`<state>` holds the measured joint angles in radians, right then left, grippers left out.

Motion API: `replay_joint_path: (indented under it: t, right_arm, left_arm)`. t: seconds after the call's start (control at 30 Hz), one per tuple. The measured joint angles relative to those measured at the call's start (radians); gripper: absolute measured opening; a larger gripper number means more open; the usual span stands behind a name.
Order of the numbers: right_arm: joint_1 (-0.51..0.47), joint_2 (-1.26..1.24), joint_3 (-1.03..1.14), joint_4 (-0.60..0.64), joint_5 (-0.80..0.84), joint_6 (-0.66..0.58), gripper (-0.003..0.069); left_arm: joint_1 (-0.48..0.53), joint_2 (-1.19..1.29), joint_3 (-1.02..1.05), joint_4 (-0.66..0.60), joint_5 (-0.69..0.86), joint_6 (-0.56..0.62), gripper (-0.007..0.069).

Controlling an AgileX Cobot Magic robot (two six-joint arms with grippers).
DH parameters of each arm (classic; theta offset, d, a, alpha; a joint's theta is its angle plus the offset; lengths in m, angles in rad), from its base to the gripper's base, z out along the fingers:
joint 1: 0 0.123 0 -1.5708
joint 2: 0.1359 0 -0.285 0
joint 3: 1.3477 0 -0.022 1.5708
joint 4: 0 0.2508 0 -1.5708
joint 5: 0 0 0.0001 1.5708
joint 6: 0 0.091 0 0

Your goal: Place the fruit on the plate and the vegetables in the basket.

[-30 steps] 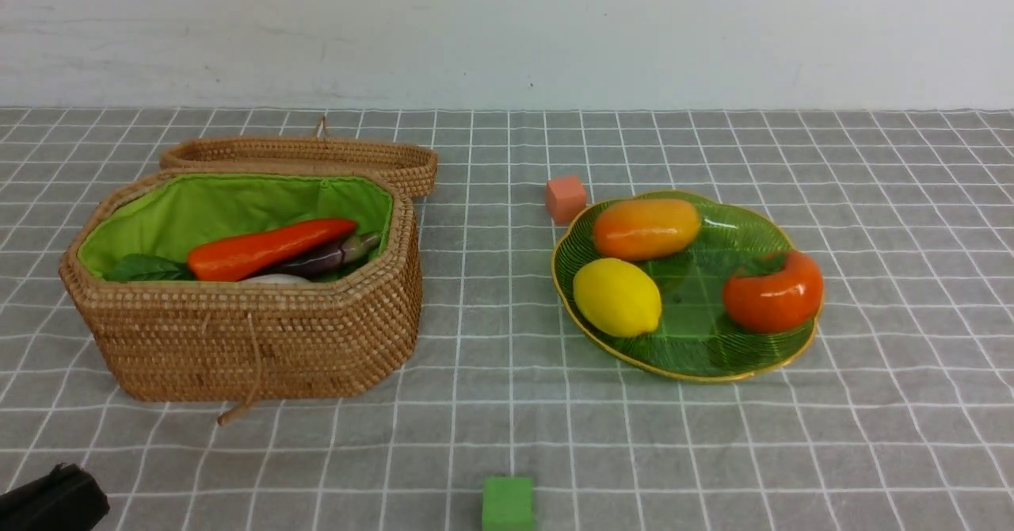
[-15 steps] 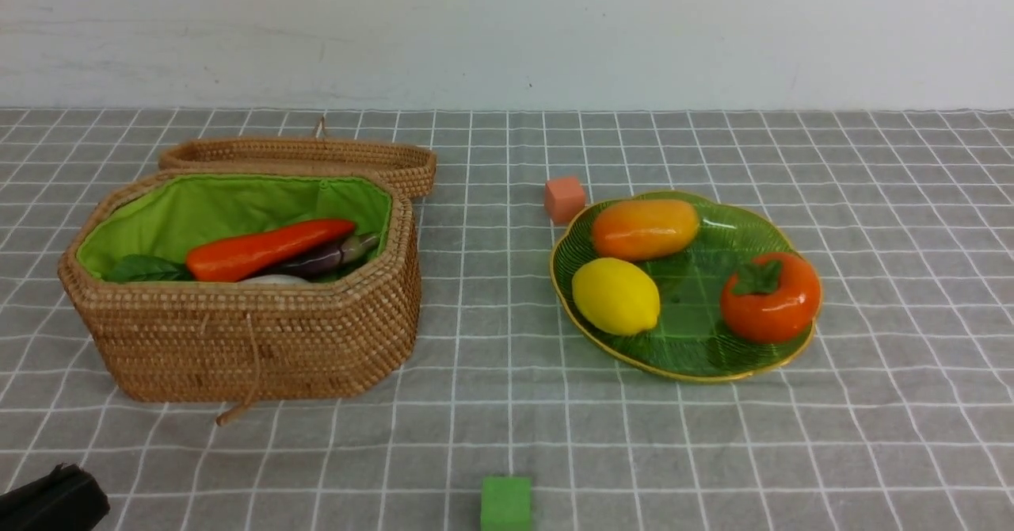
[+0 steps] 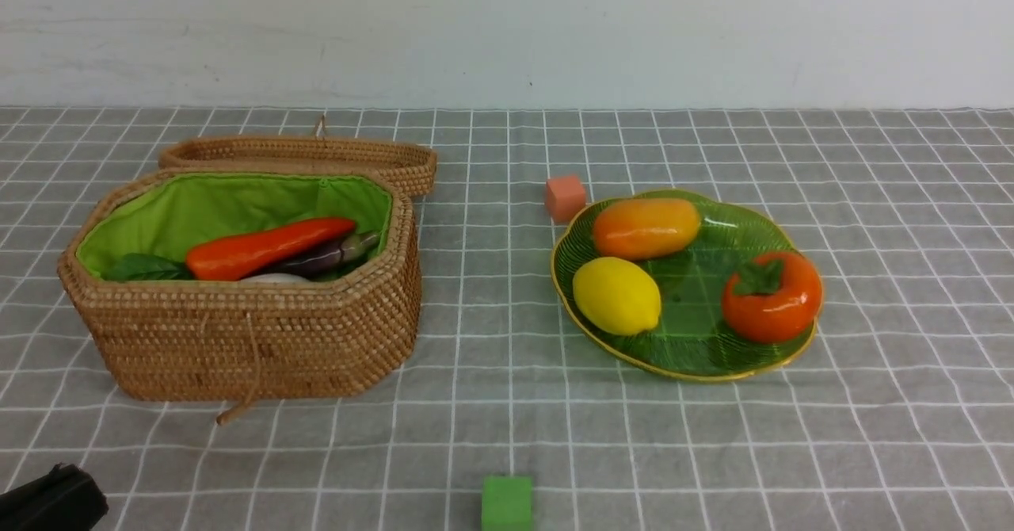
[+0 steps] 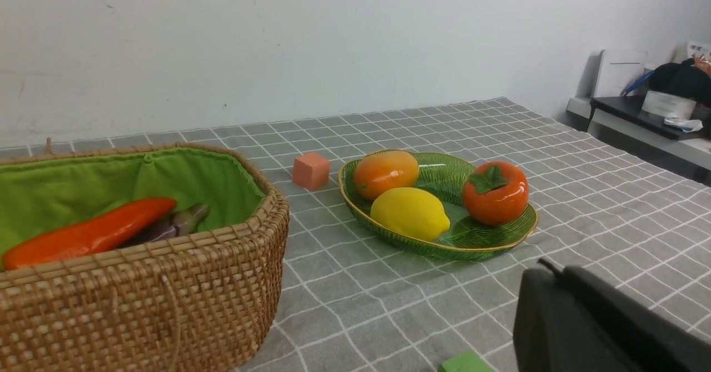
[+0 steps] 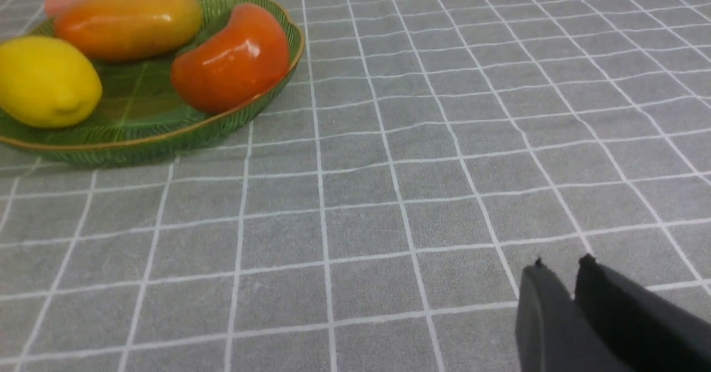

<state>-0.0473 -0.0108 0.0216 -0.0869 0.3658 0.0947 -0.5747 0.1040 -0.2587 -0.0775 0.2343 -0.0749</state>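
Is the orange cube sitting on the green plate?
No. In the front view the orange cube sits on the checked cloth just outside the plate rim, behind the mango.

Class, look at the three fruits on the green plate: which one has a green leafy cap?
The round orange-red persimmon, at the plate's right side. The lemon and mango have plain, smooth skins without leaves.
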Motion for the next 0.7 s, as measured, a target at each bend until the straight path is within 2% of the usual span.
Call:
replay_joint_path:
  t: [0.07,0.2,0.33,0.47,0.53,0.7]
  right_arm:
    - [0.000,0.000,0.000,0.049,0.003,-0.100,0.0095]
    - [0.000,0.000,-0.003,0.087,0.016,-0.195,0.0098]
    - [0.000,0.000,-0.004,0.109,0.017,-0.217,0.0097]
    - [0.000,0.000,-0.004,0.122,0.017,-0.220,0.0001]
    - [0.000,0.000,-0.004,0.128,0.017,-0.220,-0.0015]
    - [0.000,0.000,-0.004,0.131,0.017,-0.220,-0.0018]
  left_arm:
    - [0.000,0.000,0.000,0.000,0.000,0.000,-0.0006]
    - [0.000,0.000,0.000,0.000,0.000,0.000,-0.0002]
    - [0.000,0.000,0.000,0.000,0.000,0.000,-0.0001]
    - [0.000,0.000,0.000,0.000,0.000,0.000,0.0003]
    - [0.000,0.000,0.000,0.000,0.000,0.000,0.0005]
    - [0.000,0.000,0.000,0.000,0.000,0.000,0.0008]
